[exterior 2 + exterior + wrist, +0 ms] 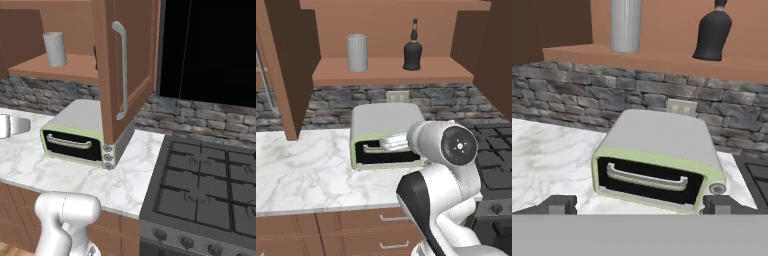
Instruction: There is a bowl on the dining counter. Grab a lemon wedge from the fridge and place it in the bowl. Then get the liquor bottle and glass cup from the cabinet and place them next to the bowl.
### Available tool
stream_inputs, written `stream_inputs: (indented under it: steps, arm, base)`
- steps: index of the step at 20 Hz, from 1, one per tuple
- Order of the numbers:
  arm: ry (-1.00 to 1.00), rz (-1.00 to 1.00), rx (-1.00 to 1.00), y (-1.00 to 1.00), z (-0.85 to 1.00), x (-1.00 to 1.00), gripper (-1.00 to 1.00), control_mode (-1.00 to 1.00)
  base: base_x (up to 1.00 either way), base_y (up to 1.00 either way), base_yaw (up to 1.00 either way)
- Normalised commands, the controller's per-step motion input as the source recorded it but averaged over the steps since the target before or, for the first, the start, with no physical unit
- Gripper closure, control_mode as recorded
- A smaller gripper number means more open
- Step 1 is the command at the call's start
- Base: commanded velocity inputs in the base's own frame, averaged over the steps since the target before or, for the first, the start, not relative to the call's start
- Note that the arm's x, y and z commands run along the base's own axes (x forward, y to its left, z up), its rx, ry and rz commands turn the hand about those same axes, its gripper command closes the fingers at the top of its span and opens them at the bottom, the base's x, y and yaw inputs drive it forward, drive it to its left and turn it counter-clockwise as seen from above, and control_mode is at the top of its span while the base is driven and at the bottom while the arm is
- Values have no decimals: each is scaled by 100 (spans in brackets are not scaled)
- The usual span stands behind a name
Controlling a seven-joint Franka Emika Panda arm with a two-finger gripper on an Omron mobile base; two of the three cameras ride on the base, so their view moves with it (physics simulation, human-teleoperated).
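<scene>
Jaws spread wide with nothing between them: the gripper (640, 204) hangs low over the marble worktop (547, 160), its fingertips (562, 204) flanking the front of a toaster oven (662, 150) with pale green trim and a grey handle. Above it the cabinet (391, 70) stands open, with the glass cup (357, 52) on the left of the wooden shelf and the liquor bottle (412, 49) well apart to its right, both upright. Behind the oven there is a stone backsplash (331, 102) with a wall outlet (681, 107); a gas stove (205, 185) adjoins the worktop on the right.
</scene>
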Motion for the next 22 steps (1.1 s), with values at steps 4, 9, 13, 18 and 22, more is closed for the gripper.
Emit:
stream_inputs:
  steps: [4, 9, 13, 18, 22]
  arm:
    - [-28, 0, 0, -8, 73, 0, -100, -100]
    - [-14, -4, 2, -33, 76, 0, -100, -100]
    - [-2, -6, 0, -59, 59, 0, -100, -100]
    - [-4, -4, 0, -67, 47, 0, -100, -100]
    - [0, -10, 0, -49, 24, 18, -100, -100]
  base:
    - [0, 0, 0]
    - [0, 0, 0]
    - [0, 0, 0]
    - [0, 0, 0]
    - [0, 0, 0]
